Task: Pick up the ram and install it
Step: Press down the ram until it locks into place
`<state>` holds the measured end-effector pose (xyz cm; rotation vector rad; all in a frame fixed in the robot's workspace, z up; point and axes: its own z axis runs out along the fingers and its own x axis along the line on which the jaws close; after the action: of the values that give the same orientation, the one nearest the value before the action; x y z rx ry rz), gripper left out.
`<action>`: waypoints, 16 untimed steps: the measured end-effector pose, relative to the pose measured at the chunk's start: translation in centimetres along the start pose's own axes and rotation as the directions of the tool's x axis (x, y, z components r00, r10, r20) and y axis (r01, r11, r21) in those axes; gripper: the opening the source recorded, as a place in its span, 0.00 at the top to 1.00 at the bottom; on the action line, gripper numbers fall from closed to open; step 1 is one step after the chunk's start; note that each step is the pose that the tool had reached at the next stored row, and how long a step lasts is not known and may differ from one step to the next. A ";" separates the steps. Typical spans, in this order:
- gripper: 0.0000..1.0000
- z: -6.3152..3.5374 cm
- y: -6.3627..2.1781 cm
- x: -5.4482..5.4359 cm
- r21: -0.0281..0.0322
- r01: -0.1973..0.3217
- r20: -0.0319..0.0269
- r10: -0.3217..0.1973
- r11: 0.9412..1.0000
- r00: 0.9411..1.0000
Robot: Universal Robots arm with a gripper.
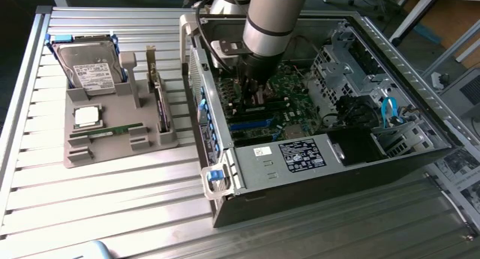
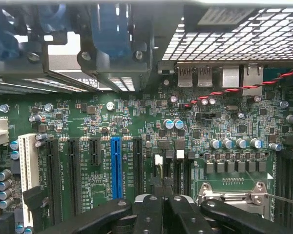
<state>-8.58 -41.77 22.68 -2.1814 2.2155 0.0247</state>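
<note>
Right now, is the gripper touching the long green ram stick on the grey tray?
Apart: exterior view shows the gripper inside the black computer case, ram stick outside.

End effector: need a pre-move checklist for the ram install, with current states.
1. End effector shut: ok.
2. End effector inside the open case, over the motherboard: ok.
3. Ram picked up: not ok, it lies flat in the grey holder outside the case.
4. Anything gripped between the fingers: no.
5. Red wire apart from the end effector: ok.
</note>
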 end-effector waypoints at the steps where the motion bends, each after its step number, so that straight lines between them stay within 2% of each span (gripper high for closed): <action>1: 0.89 0.01 0.00 0.0 0.000 0.000 0.000 0.000 1.000 1.000; 5: 0.89 -0.29 -0.01 0.0 0.003 0.000 0.003 0.000 1.000 1.000; 7: 0.89 -1.15 -0.01 -0.1 0.002 0.000 0.002 0.000 1.000 1.000; 16: 0.89 -3.06 -0.04 -0.1 0.002 0.000 0.001 0.000 1.000 1.000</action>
<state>-8.58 -41.76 25.74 -2.1798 2.2137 0.0236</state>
